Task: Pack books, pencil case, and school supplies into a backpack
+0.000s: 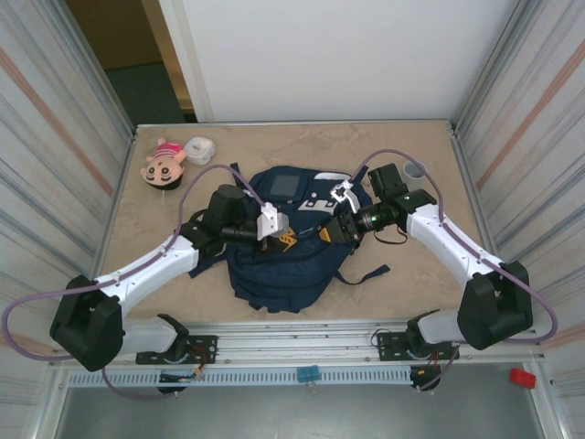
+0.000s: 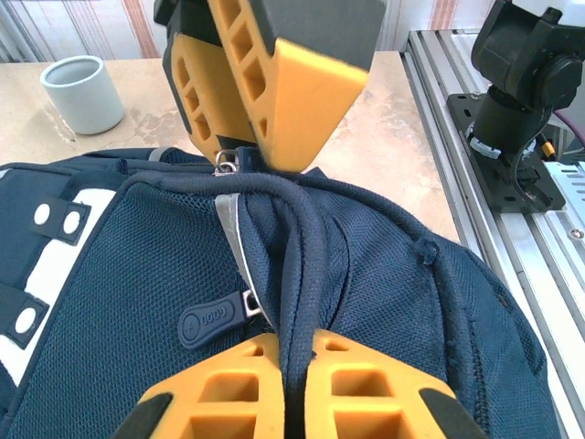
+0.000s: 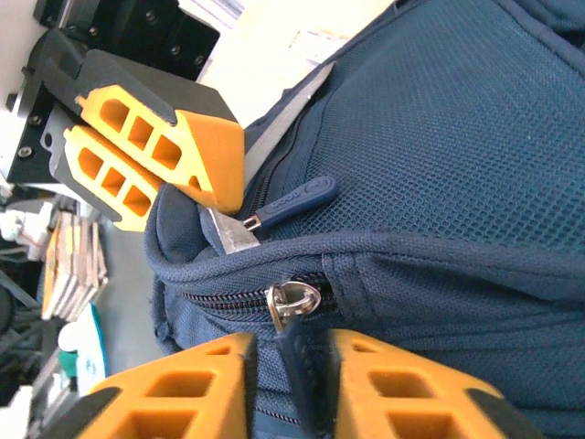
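Note:
The navy backpack (image 1: 274, 261) lies flat in the middle of the table, grey patch toward the back. Both grippers meet over its middle. My left gripper (image 2: 294, 343) (image 1: 288, 236) is shut on a raised fold of the backpack's piping (image 2: 297, 238). A rubber zipper pull (image 2: 212, 318) lies just left of it. My right gripper (image 3: 292, 343) (image 1: 326, 230) straddles the main zipper's blue pull tab (image 3: 302, 366), below the metal slider (image 3: 294, 300). Its jaws are narrowly apart, with a gap on the tab's left side. The books, pencil case and school supplies are out of view.
A pink doll head (image 1: 163, 165) and a small white item (image 1: 199, 149) lie at the back left. A grey cup (image 1: 416, 169) (image 2: 82, 91) stands at the back right. Metal walls close in the table on both sides.

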Robot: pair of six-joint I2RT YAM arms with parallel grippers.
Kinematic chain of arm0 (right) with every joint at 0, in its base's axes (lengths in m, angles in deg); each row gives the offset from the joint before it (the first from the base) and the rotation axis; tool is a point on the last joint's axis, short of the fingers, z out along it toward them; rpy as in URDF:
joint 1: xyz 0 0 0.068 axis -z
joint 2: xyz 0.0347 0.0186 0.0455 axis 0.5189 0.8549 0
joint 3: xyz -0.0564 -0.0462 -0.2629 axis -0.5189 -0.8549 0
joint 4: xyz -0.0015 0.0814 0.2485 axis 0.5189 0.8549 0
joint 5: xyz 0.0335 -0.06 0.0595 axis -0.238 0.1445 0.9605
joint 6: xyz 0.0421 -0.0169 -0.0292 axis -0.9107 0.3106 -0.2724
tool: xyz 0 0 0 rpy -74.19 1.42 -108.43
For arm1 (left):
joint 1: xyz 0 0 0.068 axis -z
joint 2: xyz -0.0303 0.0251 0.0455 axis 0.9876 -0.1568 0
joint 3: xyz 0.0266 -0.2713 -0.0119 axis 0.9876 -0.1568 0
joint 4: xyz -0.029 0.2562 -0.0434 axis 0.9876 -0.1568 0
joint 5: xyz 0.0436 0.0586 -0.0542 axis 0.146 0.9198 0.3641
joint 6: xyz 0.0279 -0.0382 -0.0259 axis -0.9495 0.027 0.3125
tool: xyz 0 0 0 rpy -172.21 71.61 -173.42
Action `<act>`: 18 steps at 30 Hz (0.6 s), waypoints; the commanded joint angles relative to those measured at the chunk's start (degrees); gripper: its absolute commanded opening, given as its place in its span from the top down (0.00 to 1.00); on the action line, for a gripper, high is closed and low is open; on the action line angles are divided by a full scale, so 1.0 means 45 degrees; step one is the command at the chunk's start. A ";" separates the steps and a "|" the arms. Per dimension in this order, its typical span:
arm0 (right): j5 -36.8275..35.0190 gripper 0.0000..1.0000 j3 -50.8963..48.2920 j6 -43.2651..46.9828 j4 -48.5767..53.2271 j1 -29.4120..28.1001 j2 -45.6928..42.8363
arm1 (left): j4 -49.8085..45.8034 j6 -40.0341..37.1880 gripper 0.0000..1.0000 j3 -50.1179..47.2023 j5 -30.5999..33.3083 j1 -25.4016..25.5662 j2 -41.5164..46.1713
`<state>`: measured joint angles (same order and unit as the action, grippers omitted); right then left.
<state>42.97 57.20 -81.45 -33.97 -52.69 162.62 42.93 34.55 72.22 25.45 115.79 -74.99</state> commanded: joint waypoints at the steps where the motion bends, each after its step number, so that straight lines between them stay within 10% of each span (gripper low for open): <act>1: 0.0028 0.79 0.0168 0.0162 0.0264 -0.0108 -0.0462 | 0.1523 0.0369 0.99 0.0263 -0.0239 -0.0098 0.0532; 9: -0.0806 1.00 0.0230 -0.0499 0.0258 -0.0276 -0.1475 | 0.1431 0.1055 1.00 0.0550 0.2127 0.0089 0.0395; 18: -0.2609 1.00 0.0393 -0.2008 0.0430 -0.1489 -0.2208 | 0.1817 0.2647 0.99 0.1364 0.4760 0.0872 -0.0571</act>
<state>31.97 57.22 -87.15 -33.55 -57.52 154.67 45.02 41.77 75.06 38.49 120.09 -76.56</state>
